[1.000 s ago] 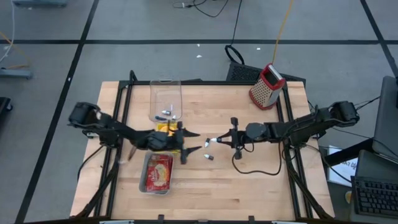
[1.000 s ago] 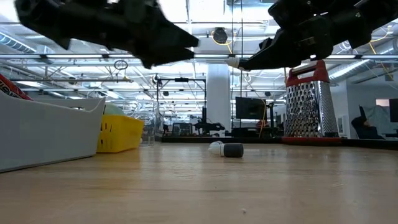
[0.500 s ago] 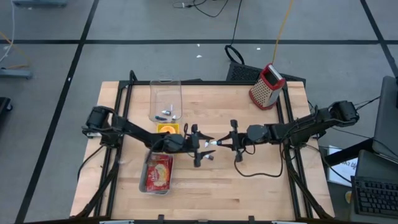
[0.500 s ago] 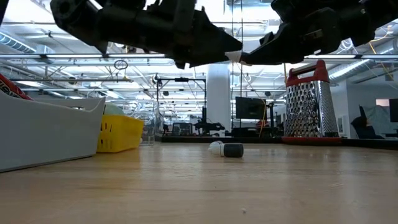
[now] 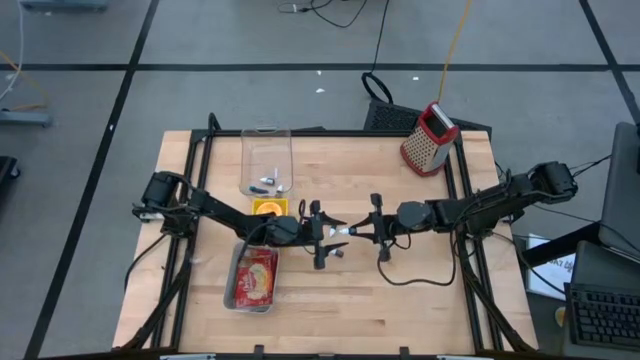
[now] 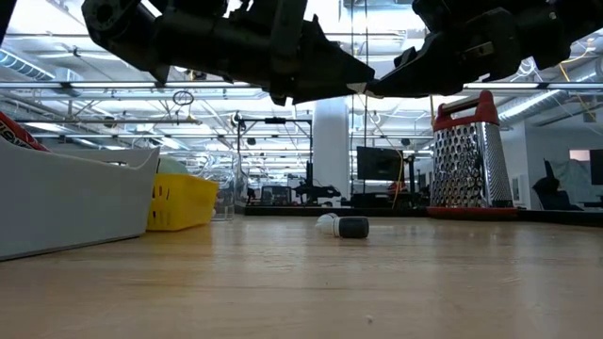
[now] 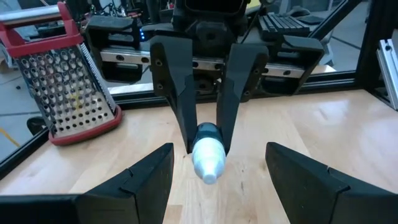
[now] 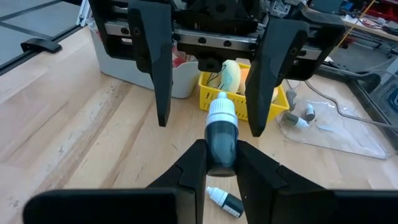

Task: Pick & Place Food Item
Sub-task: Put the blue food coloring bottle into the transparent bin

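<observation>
My right gripper [image 5: 352,230] is shut on a small bottle [image 8: 221,134] with a dark body and a white cap, held above the table's middle. My left gripper [image 5: 330,233] faces it, open. Its two fingers [image 8: 163,93] stand on either side of the white cap [image 7: 208,163] without touching it. A second small bottle [image 5: 335,252] lies on its side on the wood below them. A yellow basket [image 5: 268,207] with a pale yellow and orange food item [image 8: 230,76] stands behind my left gripper. My right gripper pinches the bottle's dark body [image 8: 221,148] between its two fingers. The fingers come nearly level from the table's right side and lie along the bottle. The bottle is lifted clear of the table, its white cap pointing toward the table's left.
A grey tray [image 5: 240,300] with a red package sits at the near left. A clear container [image 5: 265,160] with small bottles stands at the far left. A metal grater [image 5: 430,138] with a red handle stands at the far right. A black cable [image 5: 410,275] lies under the right arm.
My left gripper has gone toward the table's right edge, up to my right gripper, staying open; its fingers now flank the bottle's cap. The bottle and my right gripper have kept still.
</observation>
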Robot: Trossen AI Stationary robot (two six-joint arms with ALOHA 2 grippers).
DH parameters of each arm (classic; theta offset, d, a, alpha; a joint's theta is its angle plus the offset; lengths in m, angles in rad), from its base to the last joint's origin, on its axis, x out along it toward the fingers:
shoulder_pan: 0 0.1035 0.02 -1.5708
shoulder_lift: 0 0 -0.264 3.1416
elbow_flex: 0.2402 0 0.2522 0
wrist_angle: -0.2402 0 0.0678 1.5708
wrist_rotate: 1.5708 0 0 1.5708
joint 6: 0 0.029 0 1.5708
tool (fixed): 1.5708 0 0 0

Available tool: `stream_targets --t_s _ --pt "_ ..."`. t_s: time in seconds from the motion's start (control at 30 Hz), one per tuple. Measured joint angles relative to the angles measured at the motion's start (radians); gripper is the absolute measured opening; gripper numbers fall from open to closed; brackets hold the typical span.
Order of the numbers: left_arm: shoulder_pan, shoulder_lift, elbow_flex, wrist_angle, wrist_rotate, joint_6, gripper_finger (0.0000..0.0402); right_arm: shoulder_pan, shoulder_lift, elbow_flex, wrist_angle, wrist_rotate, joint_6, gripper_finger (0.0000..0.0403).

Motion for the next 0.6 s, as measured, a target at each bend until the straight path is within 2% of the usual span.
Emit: stream_targets --t_s 0.3,0.6 --pt "0.000 0.000 0.000 -0.006 0.000 0.001 0.0257 0.000 0.000 0.000 0.001 -0.051 0.019 0.0059" --pt "0.000 0.000 0.000 -0.006 0.002 0.005 0.0250 -0.001 0.000 0.000 0.001 -0.050 0.019 0.0059"
